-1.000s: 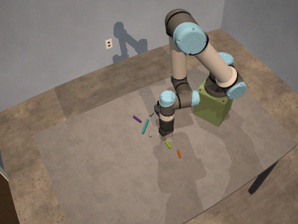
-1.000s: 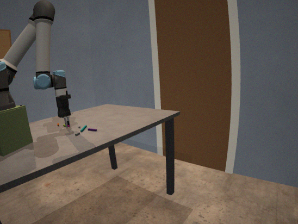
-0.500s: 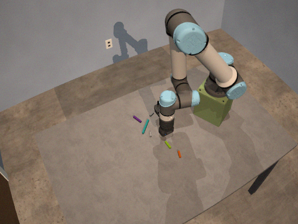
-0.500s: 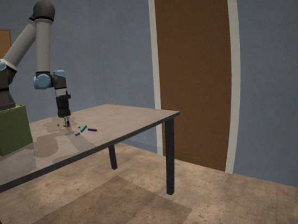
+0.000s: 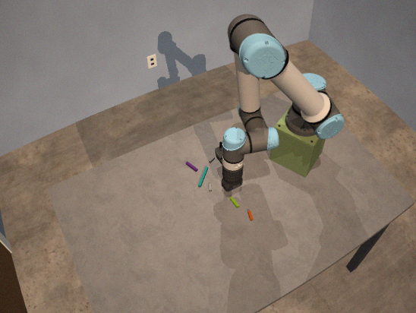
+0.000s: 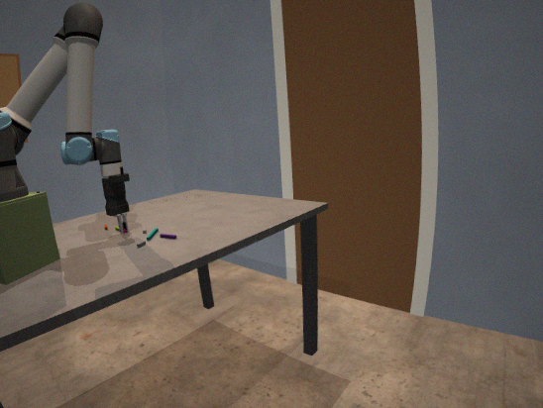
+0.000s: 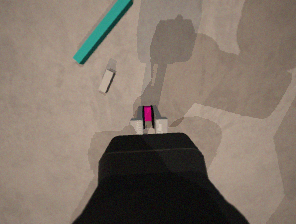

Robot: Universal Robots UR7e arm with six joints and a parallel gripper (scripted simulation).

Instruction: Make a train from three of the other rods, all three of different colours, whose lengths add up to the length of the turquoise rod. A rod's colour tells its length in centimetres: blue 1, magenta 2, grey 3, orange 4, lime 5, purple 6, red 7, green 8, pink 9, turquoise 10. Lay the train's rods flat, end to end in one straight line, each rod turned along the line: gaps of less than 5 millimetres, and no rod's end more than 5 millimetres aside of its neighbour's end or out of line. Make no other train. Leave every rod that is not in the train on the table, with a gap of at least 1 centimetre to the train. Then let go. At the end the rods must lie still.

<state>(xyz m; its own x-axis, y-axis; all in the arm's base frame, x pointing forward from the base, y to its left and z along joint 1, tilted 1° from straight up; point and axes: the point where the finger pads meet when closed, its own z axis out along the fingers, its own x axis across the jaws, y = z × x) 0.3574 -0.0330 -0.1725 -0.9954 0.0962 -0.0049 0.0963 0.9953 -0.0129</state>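
So the claw (image 6: 123, 232) (image 7: 147, 112) is nearly closed, pinching the magenta rod (image 6: 125, 231) (image 7: 147, 113). Turquoise rod (image 5: 203, 176) (image 6: 153, 234) (image 7: 102, 31) lies flat on the bench (image 5: 152, 235) (image 6: 223, 213), between the purple one (image 5: 191, 166) (image 6: 167, 236) and a short pale rod (image 5: 209, 187) (image 6: 145, 232) (image 7: 107, 81). No train's been built yet.

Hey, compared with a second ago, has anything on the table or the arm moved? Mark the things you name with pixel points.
Nothing visibly moved. The gripper (image 5: 231, 190) (image 6: 123, 232) (image 7: 147, 112) is in the same place, down by the magenta rod (image 6: 125, 231) (image 7: 147, 113). The turquoise (image 5: 203, 176) (image 6: 153, 234) (image 7: 103, 31), purple (image 5: 191, 166) (image 6: 167, 237), lime (image 5: 234, 202) and orange (image 5: 250, 215) (image 6: 106, 227) rods lie as they did.
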